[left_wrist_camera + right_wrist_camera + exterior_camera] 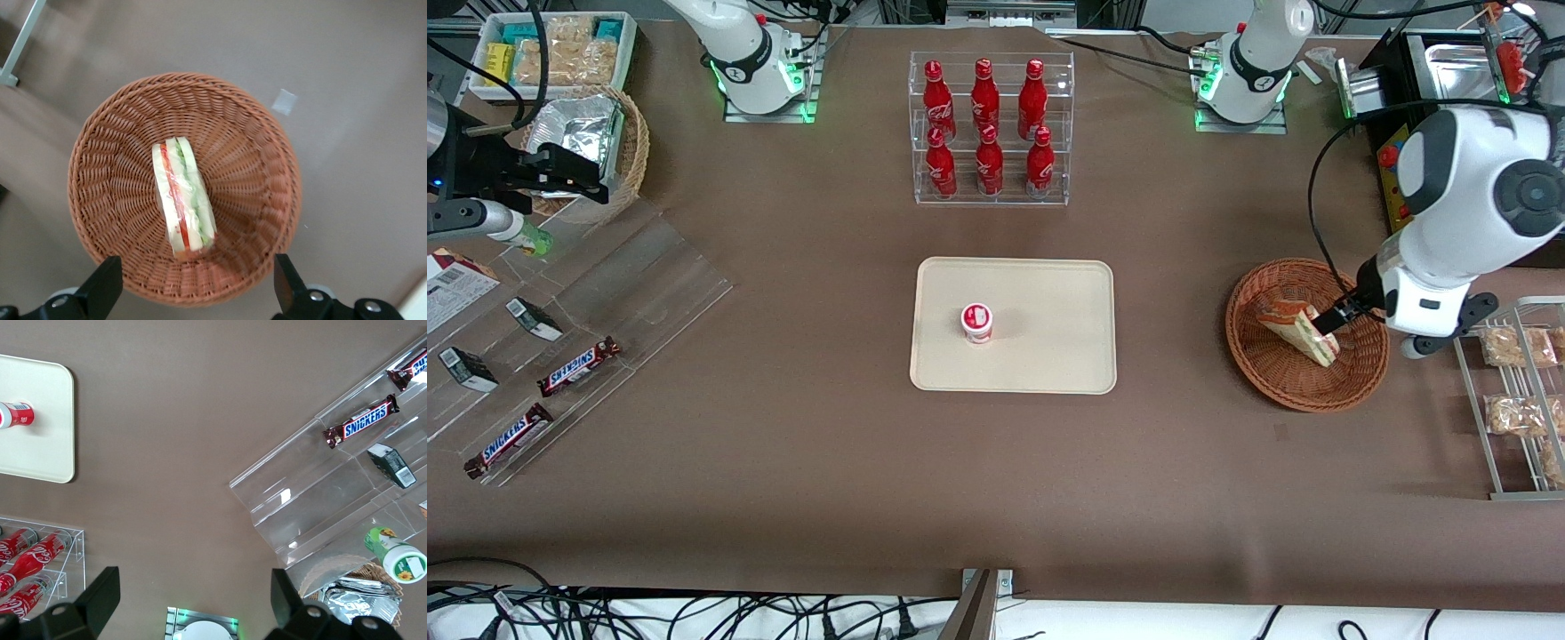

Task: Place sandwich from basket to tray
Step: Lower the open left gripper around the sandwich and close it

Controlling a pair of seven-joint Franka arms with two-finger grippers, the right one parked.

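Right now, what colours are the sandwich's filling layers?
Red and green between pale bread; the sandwich shows best in the left wrist view, under the open gripper.

Brown-covered desk point(800, 427), bearing a cream tray point(1049, 356) at its middle and a clear rack of red bottles point(990, 133) farther from the front camera. Toward the working arm's end, a reddish-brown wicker basket point(1280, 391) with the end effector point(1336, 322) above it, beside a metal wire rack point(1507, 418). Toward the parked arm's end, a clear stepped stand point(596, 302), a paler basket point(633, 151), perhaps a white bin point(627, 40).
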